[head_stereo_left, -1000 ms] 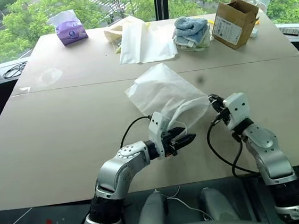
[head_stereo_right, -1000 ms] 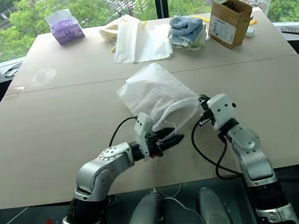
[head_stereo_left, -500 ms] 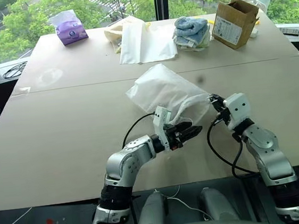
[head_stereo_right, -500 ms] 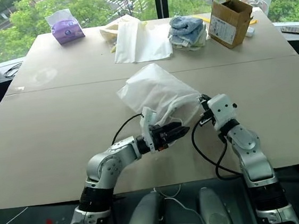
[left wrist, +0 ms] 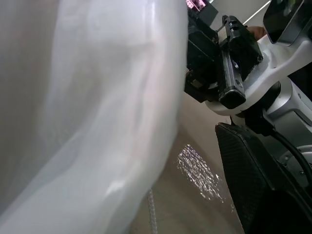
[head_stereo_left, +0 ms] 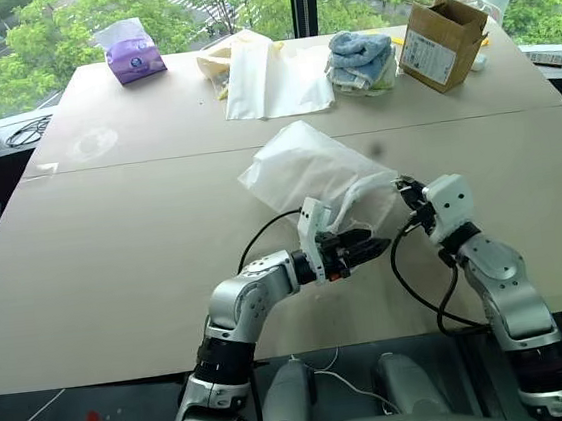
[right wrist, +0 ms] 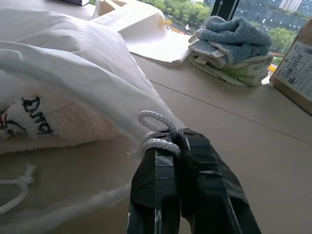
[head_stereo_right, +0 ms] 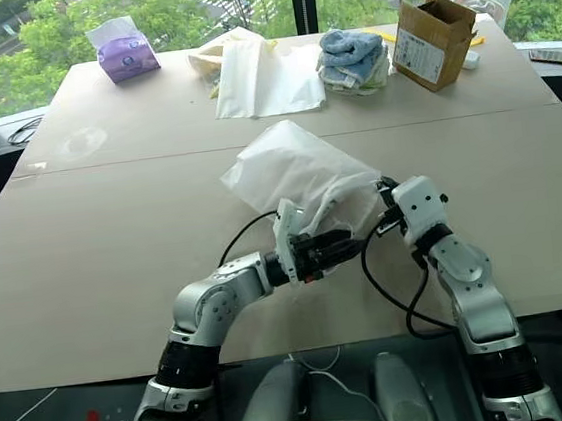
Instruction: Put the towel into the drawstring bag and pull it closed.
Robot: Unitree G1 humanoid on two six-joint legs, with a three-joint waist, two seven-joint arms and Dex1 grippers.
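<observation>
A: What is the left gripper (head_stereo_left: pixel 371 249) doing?
B: Sitting at the drawstring bag (head_stereo_left: pixel 307 168) mouth; its grip is probably unreadable.
A: And the right gripper (right wrist: pixel 178 141)?
B: Pinching a cord (right wrist: pixel 151 119) tight. The towel (right wrist: pixel 53 126) is lying inside.

The thin, semi-sheer white fabric drawstring bag (head_stereo_left: pixel 307 171) lies slumped on the tan surface (head_stereo_left: pixel 114 248), mouth toward the near edge. Inside its mouth sits the cream-white towel (right wrist: pixel 44 124) with dark stitched lettering. A white cord (right wrist: pixel 153 130) loops from the bag's rim.
</observation>
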